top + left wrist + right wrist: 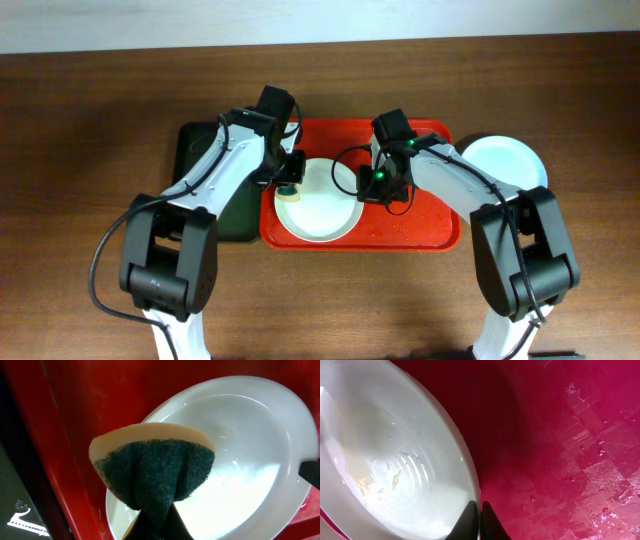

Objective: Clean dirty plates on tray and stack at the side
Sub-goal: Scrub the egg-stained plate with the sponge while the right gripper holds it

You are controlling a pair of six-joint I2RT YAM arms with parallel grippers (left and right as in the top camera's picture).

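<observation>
A white plate (322, 208) lies on the red tray (420, 228), in its left half. My left gripper (289, 185) is shut on a yellow sponge with a dark green scouring face (155, 467) and holds it over the plate's left rim (250, 460). My right gripper (372, 180) is shut on the plate's right rim (480, 510), with the plate (390, 460) showing small yellow smears and water. A white plate (508, 160) rests on the table right of the tray. No third plate can be made out separately.
A smaller dark green tray (200, 150) lies left of the red tray, mostly under my left arm. The red tray's right half (570, 450) is wet. Brown wooden table (80, 200) all round.
</observation>
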